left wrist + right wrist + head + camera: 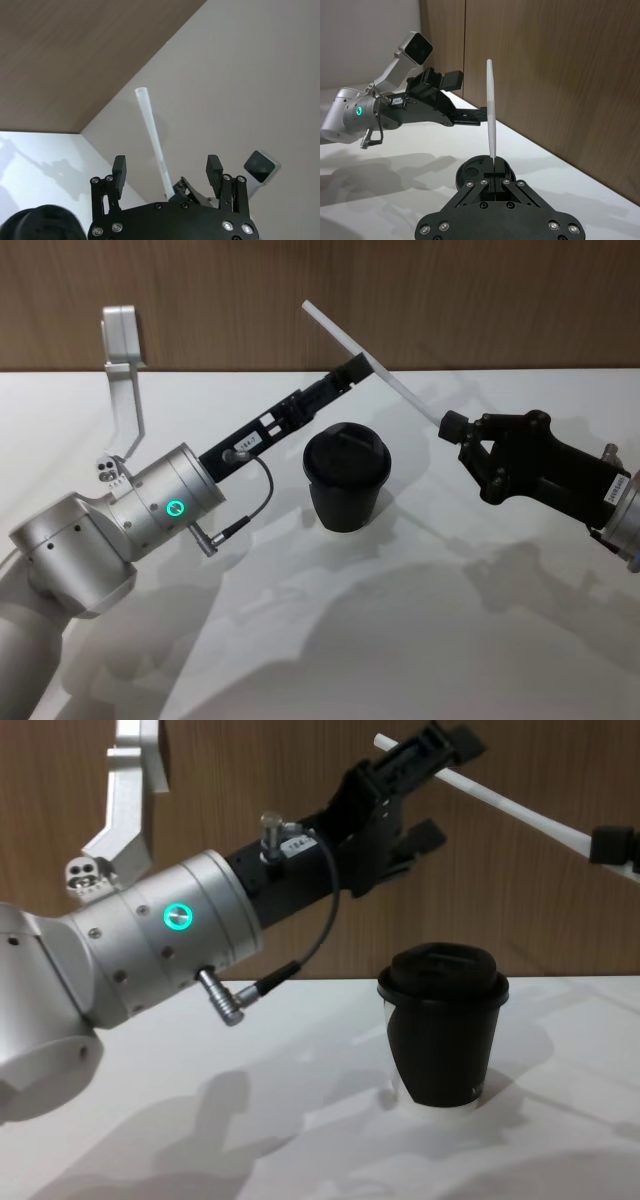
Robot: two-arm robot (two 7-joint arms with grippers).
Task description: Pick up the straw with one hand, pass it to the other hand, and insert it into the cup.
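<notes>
Straw (410,394) is held in the air above a white tabletop (300,640), which is backed by a brown wood-grain wall (200,280). The left hand (358,362), carried on a bulky silver wrist with a green glowing ring, is extended over the tabletop from the left. Its fingers (119,172) are spread wide, one on each side of the straw's upper part, and a gap is seen on both sides in the left wrist view. The right hand (452,426), all black, is clamped on the straw's lower end. The cup (345,490), black with a domed lid, is stood upright on the tabletop below and between the two hands. The straw is tilted, its free end raised toward the wall.
</notes>
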